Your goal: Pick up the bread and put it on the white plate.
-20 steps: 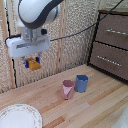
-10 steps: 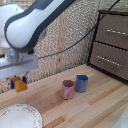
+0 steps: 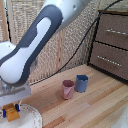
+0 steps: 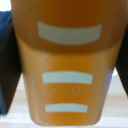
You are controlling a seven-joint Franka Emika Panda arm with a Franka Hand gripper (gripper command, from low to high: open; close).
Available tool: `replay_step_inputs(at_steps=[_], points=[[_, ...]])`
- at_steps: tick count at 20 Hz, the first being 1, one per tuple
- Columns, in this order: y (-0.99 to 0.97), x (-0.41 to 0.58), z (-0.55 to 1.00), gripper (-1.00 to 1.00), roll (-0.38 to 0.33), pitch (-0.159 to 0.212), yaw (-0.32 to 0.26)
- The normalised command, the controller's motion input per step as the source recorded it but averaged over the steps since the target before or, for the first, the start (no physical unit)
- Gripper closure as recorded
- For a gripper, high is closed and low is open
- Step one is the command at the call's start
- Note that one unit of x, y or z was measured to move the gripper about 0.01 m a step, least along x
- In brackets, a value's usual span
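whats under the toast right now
The white plate lies below the toast, which the gripper holds. Toast and plate do not touch; the wrist view shows mostly toast.

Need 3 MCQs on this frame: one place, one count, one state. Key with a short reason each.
1. Where is the toast?
A. flat on the worktable
B. in the claw, over the white plate
C. inside the blue cup

2. How many cups are in view?
A. one
B. two
C. four

3. What is the claw's state?
A. shut on the toast
B. wide open, holding nothing
C. out of view

Key:
1 B, the orange slice sits between the fingers above the plate's rim.
2 B, a pink cup and the blue one stand side by side.
3 A, the wrist view is mostly filled by the toast.
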Motion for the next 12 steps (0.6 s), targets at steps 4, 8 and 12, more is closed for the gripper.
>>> replay_step_inputs(at_steps=[4,8,12], points=[[0.00,0.222,-0.11,1.00,-0.282,-0.185,0.144],[0.04,0.201,-0.15,1.00,-0.262,-0.160,0.152],[0.28,0.063,-0.40,1.00,-0.141,-0.066,0.099]])
